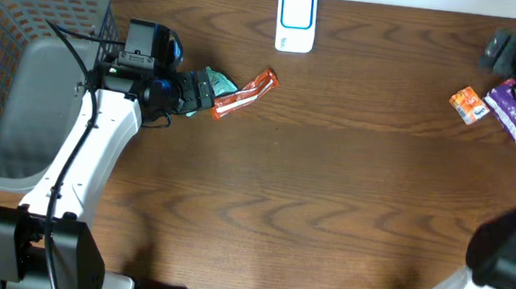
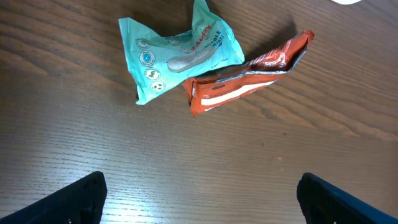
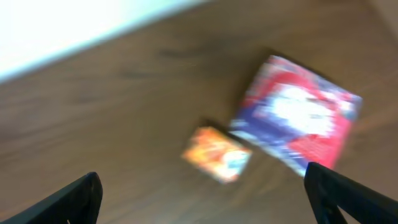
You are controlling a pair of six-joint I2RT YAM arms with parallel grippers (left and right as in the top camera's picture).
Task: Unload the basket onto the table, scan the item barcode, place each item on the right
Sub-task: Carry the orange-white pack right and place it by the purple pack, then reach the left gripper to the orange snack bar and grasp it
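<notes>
Left tool [image 2: 202, 196] wide, teal packet [image 2: 177, 56] and orange packet [image 2: 245, 78] just ahead, right tool [image 3: 202, 193] wide near purple pack [image 3: 295, 118]

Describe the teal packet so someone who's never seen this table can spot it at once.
Start at the grey mesh basket on the left side of the overhead view; two snack packets lie touching on the wood just beyond its inner side. The one you want is the teal pouch, nearer the basket. It is wide and crinkled with white print, unlike the narrow orange-red wrapper beside it.
</notes>
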